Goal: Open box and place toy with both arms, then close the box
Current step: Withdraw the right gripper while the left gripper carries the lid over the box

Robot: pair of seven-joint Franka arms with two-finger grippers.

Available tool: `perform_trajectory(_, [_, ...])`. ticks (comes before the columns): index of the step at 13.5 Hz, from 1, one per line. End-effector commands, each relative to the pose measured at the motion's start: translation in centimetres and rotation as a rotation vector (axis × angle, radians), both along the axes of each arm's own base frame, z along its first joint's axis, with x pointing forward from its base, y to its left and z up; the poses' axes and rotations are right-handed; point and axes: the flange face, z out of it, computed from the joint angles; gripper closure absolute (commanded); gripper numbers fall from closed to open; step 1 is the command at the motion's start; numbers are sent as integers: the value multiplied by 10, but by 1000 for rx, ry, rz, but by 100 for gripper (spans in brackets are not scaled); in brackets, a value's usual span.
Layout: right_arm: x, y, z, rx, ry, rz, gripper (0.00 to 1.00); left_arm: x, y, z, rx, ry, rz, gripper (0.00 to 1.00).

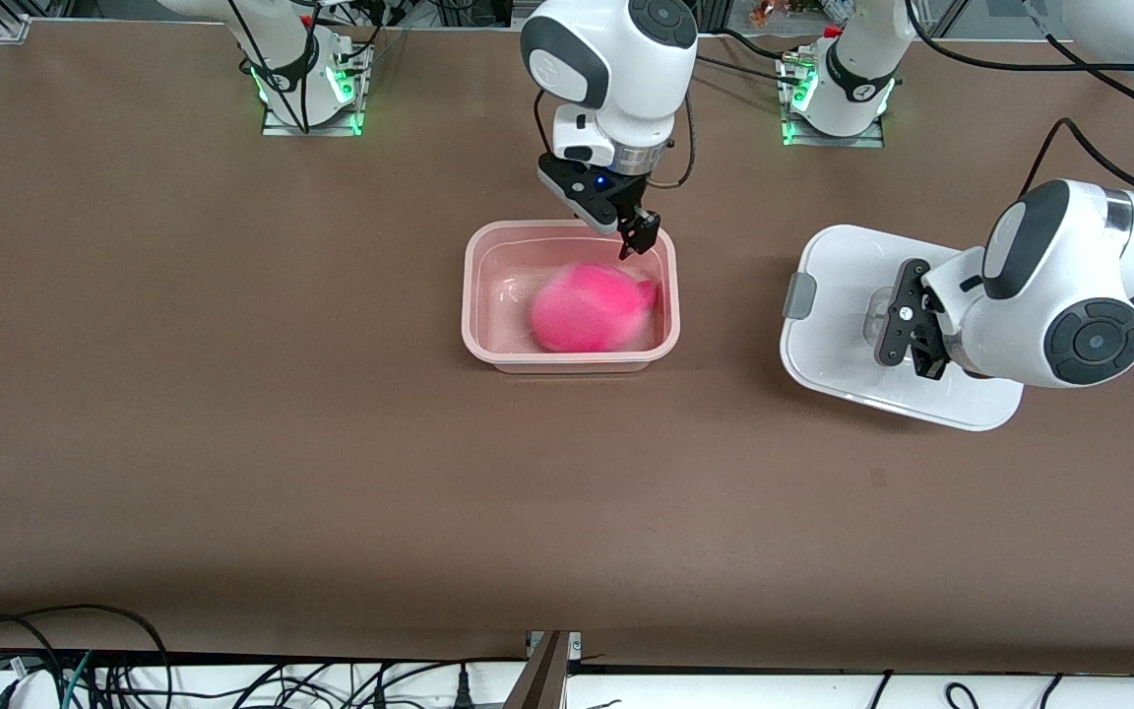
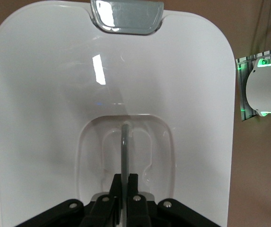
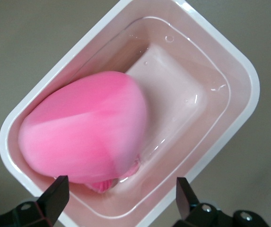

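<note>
The translucent pink tub (image 1: 473, 295) stands open at the table's middle. The hot-pink toy (image 1: 587, 307) lies inside it and looks blurred; its face is hidden. My right gripper (image 1: 638, 236) hangs open and empty over the tub's edge nearest the robot bases. In the right wrist view the toy (image 3: 83, 132) fills one end of the tub (image 3: 249, 80), beyond my right gripper (image 3: 121, 184). The white lid (image 1: 843, 295) is at the left arm's end of the table. My left gripper (image 1: 912, 340) is shut on its clear handle (image 2: 125, 151).
A grey clip (image 2: 126, 16) shows on the lid's end that faces the tub. The arm bases (image 1: 833, 98) stand along the table's edge farthest from the front camera. Cables hang along the edge nearest the front camera.
</note>
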Motion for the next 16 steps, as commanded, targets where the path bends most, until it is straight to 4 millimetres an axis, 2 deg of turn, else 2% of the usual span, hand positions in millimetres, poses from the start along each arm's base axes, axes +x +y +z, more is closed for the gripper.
perform_trajectory(1, [-3, -2, 28, 8, -2, -5, 0, -4, 4, 10, -1, 1, -30, 100])
perform_trajectory(5, [3, -24, 41, -83, 61, 162, 0, -4, -2, 10, -3, 0, -32, 100])
perform_trajectory(7, [16, -42, 58, -97, 78, 230, 0, -6, -18, 10, -27, 5, -31, 100])
perform_trajectory(8, [26, -57, 75, -86, 85, 267, 0, -7, -24, 11, -36, 5, -15, 100])
perform_trajectory(9, [42, -77, 88, -74, 118, 303, 0, -9, -36, 11, -42, 4, -29, 100])
perform_trajectory(12, [96, -157, 119, -63, 209, 456, 0, -19, -102, 10, -81, -10, -39, 100])
perform_trajectory(16, [159, -256, 128, -70, 274, 596, 0, -38, -175, 18, -67, -41, 31, 100])
